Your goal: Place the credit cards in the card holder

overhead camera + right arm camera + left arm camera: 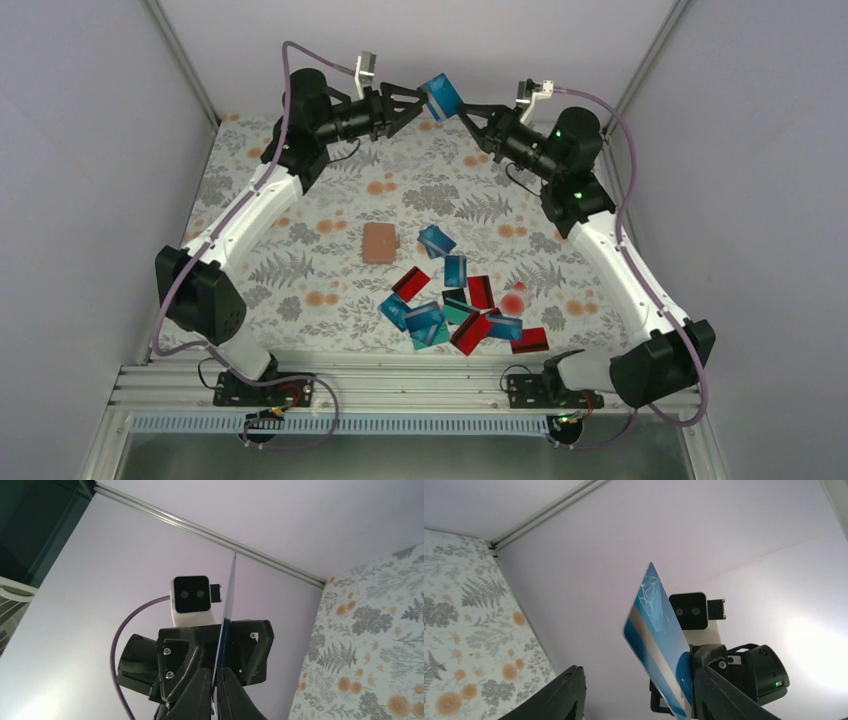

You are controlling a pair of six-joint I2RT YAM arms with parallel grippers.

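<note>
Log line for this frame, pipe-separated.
right gripper: shut on blue card, aloft | left gripper: open, straddling the card | holder: flat on table | card pile: beside holder

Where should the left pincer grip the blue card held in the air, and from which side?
Grip the blue card by its free end, opposite the right pincer clamping it. Bring the open left pincer from its own side, closing on the flat faces.
</note>
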